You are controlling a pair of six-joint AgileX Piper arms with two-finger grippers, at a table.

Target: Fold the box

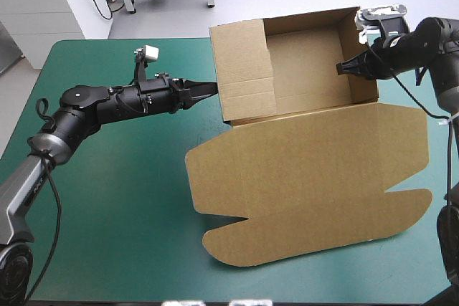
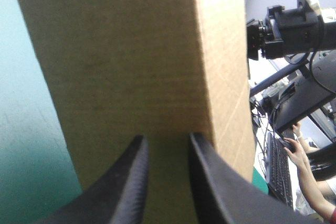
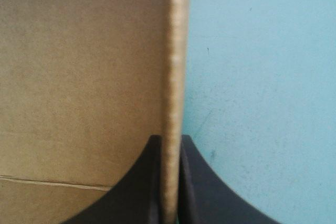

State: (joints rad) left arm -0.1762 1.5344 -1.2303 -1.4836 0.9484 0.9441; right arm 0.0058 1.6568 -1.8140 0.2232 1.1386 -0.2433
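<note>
The brown box (image 1: 301,62) is held up above the far middle of the table as an open tray with its walls raised. Its lid (image 1: 308,177) lies flat toward the front edge. My left gripper (image 1: 211,89) points at the outside of the tray's left wall, tips at the board. In the left wrist view its fingers (image 2: 139,150) stand a little apart, with the wall (image 2: 131,51) right ahead and nothing between them. My right gripper (image 1: 341,68) reaches over the tray's right wall. In the right wrist view it (image 3: 170,140) is pinched on that wall's edge (image 3: 176,77).
The teal-green cover (image 1: 107,198) shows to the left of the box and along the front edge. The lid's rounded flaps (image 1: 237,245) come close to the front edge. The right arm arches over the table's right side.
</note>
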